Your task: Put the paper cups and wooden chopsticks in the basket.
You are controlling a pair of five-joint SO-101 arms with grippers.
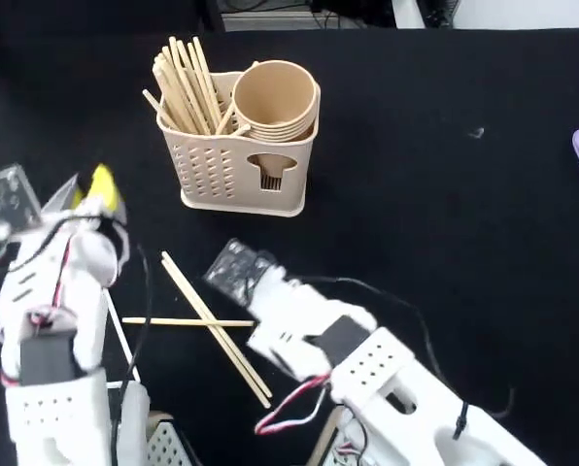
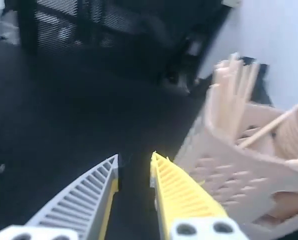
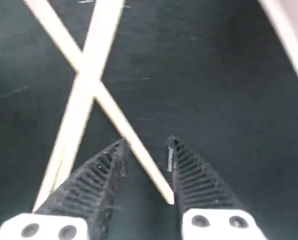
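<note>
Status: partly complete. The paper cups (image 1: pixel 275 97) sit nested as one stack inside the basket (image 1: pixel 239 160). A bundle of chopsticks (image 1: pixel 183 83) stands in the compartment beside them, tips fanning up above the rim.

Outstanding: at least three sticks lie on the table (image 1: pixel 445 194) in front of the basket, well apart from it. The diagonal pair (image 1: pixel 217 330) lies side by side, its long axis slanting; one end points back toward the basket and the other away toward my bases. The single chopstick (image 1: pixel 187 321) crosses that pair, its long axis roughly parallel to the basket's front wall.

My right gripper (image 3: pixel 146 147) hangs low over the single chopstick's right end, to the right of the crossing. Its fingers are spread and one stick runs through the gap, not pinched.

My left gripper (image 2: pixel 134 162) is just beside the basket's side wall, fingers slightly parted and holding nothing.
</note>
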